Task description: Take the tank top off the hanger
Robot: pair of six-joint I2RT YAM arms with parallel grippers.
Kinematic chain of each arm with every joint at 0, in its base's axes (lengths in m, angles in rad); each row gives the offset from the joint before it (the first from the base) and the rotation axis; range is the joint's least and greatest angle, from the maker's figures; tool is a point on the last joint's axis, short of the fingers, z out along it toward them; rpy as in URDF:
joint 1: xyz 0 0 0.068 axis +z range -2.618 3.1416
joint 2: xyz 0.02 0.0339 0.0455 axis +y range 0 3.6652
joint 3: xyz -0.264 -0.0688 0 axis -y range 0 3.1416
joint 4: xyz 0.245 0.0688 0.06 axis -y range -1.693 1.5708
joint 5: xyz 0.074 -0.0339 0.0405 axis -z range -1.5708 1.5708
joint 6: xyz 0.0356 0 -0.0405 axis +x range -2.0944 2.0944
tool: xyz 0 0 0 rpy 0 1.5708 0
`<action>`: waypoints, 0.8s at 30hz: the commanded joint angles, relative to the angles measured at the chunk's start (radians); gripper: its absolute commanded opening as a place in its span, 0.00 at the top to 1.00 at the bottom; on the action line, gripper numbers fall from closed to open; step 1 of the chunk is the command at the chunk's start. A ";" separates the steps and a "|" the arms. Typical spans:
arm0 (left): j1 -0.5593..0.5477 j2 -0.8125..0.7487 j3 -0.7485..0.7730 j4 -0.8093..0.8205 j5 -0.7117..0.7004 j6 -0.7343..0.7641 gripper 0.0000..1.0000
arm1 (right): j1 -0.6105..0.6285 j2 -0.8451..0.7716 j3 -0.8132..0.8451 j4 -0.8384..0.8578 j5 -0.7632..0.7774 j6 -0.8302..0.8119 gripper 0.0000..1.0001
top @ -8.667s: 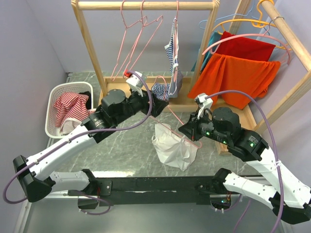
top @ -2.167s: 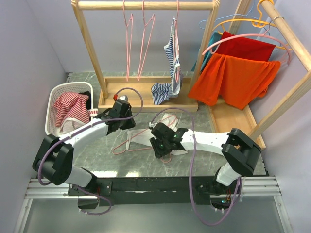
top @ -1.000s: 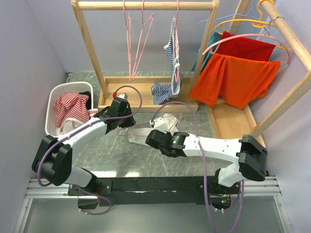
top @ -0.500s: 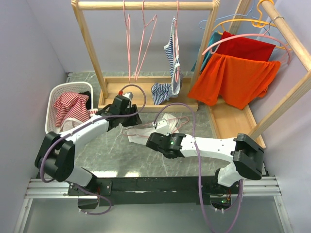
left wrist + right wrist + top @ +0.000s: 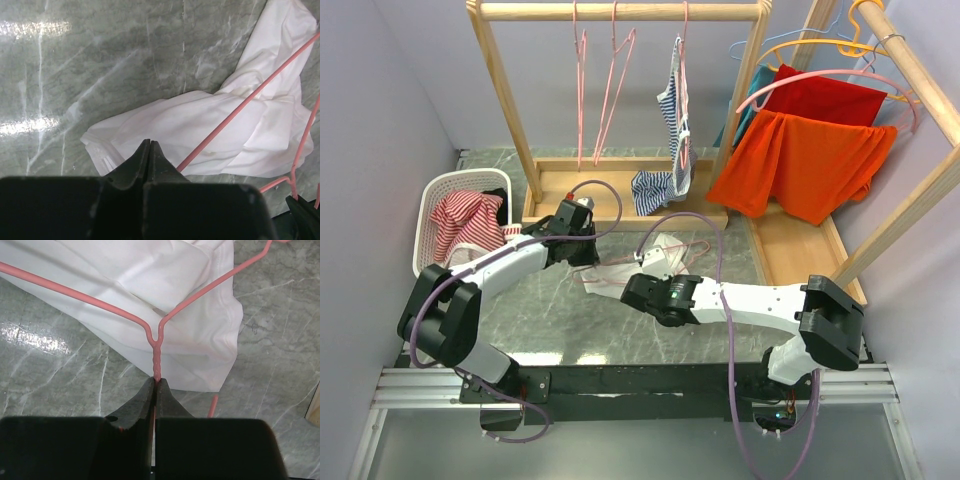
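The white tank top [image 5: 200, 125] lies crumpled on the grey marble table, with the pink wire hanger [image 5: 240, 107] held above it. My left gripper [image 5: 149, 142] is shut, its tips above the cloth near its lower left edge. In the right wrist view the tank top [image 5: 200, 340] spreads beyond the jaws. My right gripper [image 5: 156, 381] is shut on the hanger's twisted neck [image 5: 156, 360]. From above, the tank top [image 5: 618, 274] shows between the two wrists, and one shoulder end of the hanger sticks out to the right.
A white laundry basket [image 5: 433, 190] with striped clothes stands at the left. Behind is a wooden rack [image 5: 620, 12] with bare pink hangers [image 5: 582, 90] and a striped garment [image 5: 672, 110]. A second rack at the right carries orange and red garments [image 5: 810, 160].
My left gripper has moved left over the tank top's edge and shut. Over the last second my right gripper has kept its hold on the hanger and barely moved.
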 commanded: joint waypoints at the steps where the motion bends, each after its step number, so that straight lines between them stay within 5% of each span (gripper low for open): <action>1: 0.002 -0.018 0.019 -0.022 -0.027 0.013 0.99 | 0.008 -0.025 -0.005 0.011 0.030 0.027 1.00; 19: 0.025 -0.349 -0.030 -0.324 -0.143 -0.079 0.99 | -0.013 0.027 -0.003 0.011 0.014 0.058 1.00; 24: 0.025 -0.401 -0.094 -0.254 -0.045 -0.098 0.93 | -0.018 0.027 0.005 0.015 0.009 0.045 1.00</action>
